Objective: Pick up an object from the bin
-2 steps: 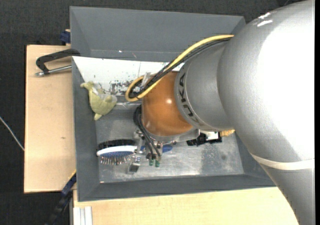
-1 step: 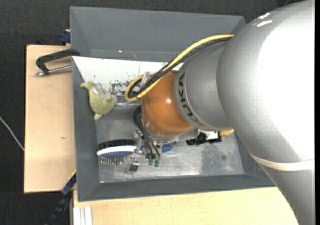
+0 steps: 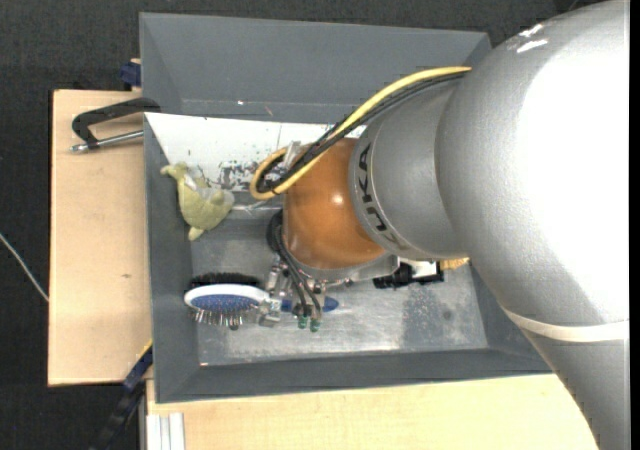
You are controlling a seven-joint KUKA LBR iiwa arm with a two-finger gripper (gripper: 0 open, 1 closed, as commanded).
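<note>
I've got the big grey arm (image 3: 520,178) coming in from the right, down into the grey bin (image 3: 300,58). Its orange wrist cover (image 3: 320,213) hangs over the bin's middle. Far left corner: a pale yellow-green soft toy (image 3: 203,200), slumped by the wall. Near left floor: a blue-and-white hairbrush (image 3: 222,300), dark bristles, handle pointing right. The gripper (image 3: 298,308) sits low, right at that handle end. Whether it's spread, closed or has hold of anything, I cannot tell. A small black piece (image 3: 408,276) lies to its right.
</note>
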